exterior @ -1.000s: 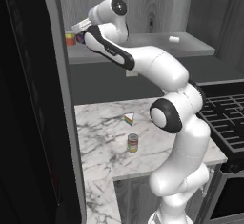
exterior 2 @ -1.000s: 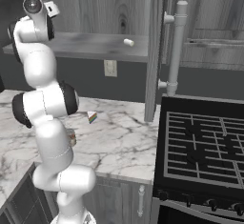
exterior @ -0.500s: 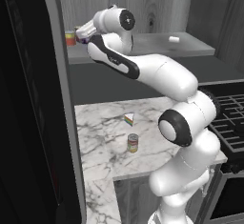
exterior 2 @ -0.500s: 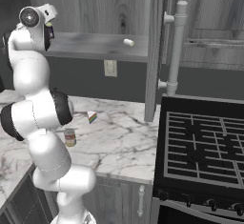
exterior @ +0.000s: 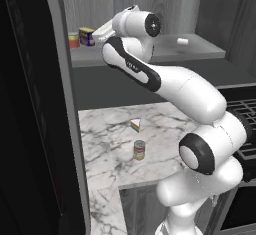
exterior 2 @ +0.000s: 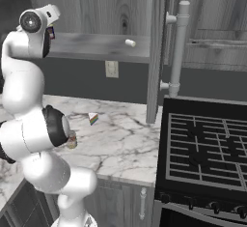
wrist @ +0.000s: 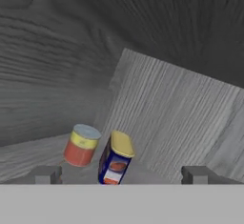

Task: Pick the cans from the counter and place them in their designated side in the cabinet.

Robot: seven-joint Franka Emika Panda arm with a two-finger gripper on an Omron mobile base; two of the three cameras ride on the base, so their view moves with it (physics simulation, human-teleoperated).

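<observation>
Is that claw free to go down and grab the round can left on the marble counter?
Probably yes. The claw stands open and empty up at the cabinet shelf, and the round can stands alone on the counter, with the rainbow wedge apart from it.

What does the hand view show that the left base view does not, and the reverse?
Hand view: the gripper, open, its fingertips spread wide. Left base view: the round can and the rainbow wedge on the counter, apart. Both: the dark blue can beside the red-and-yellow can on the cabinet shelf.
</observation>
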